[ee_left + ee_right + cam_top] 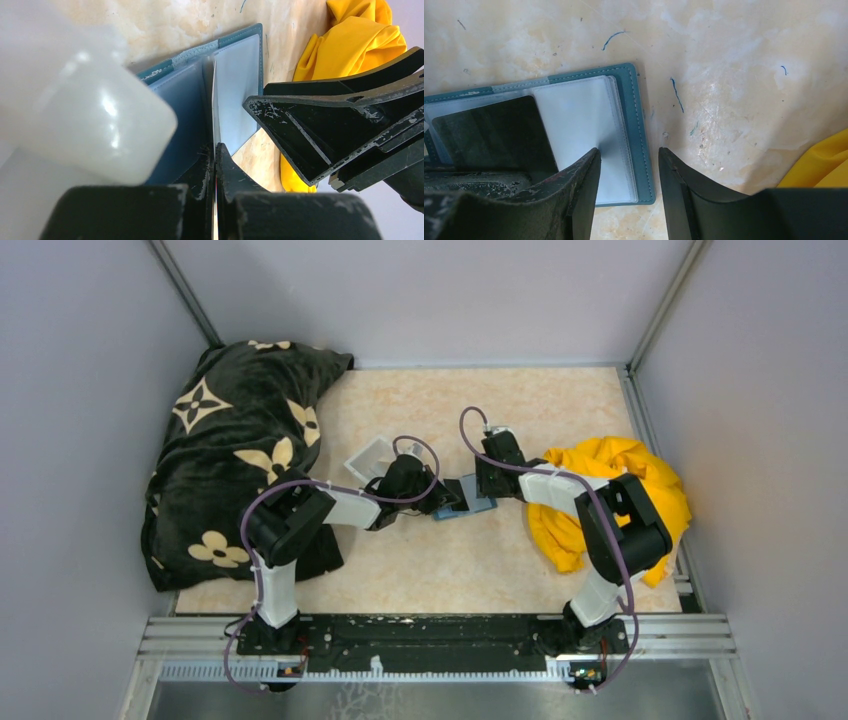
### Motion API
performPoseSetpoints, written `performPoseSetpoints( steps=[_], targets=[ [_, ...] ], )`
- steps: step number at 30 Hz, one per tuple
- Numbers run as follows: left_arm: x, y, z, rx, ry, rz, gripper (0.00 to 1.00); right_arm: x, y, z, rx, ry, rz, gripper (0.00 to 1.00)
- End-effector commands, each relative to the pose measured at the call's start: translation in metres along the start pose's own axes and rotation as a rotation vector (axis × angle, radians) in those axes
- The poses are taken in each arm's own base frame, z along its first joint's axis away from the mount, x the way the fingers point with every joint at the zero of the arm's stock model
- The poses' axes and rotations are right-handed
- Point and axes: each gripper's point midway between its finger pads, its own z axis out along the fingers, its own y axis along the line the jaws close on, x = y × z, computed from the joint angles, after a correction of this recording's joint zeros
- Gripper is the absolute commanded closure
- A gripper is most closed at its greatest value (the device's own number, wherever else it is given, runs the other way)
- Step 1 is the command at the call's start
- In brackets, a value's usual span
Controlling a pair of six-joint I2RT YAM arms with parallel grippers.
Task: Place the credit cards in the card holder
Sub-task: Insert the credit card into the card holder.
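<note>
The left arm (300,515) and right arm (600,510) bend inward from their bases, wrists nearly meeting. The left gripper (215,150) is clamped tight on a thin card (214,100) held edge-on. The right gripper (629,155) points downward, jaws parted.

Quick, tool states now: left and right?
Left tool: closed on a black card.
Right tool: open, holding nothing, straddling the card holder's edge.

Left of card holder (478,503): tray (368,454), then blanket (230,440); right: yellow cloth (612,464); nearside table (450,570) open.
</note>
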Motion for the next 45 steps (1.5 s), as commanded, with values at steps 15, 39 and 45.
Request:
performPoseSetpoints(
  steps=[15,39,45],
  targets=[
    [-0.001,0.025,-0.002,-0.096,0.011,0.017,1.00,0.009,-0.008,0.001,0.024,0.026,-0.003,0.53],
    [0.016,0.039,0.010,-0.101,0.062,-0.044,1.00,0.012,-0.007,0.004,0.018,0.039,-0.003,0.53],
    [0.024,0.044,0.009,-0.115,0.066,-0.078,1.00,0.014,-0.007,0.005,0.017,0.040,-0.001,0.53]
  ],
)
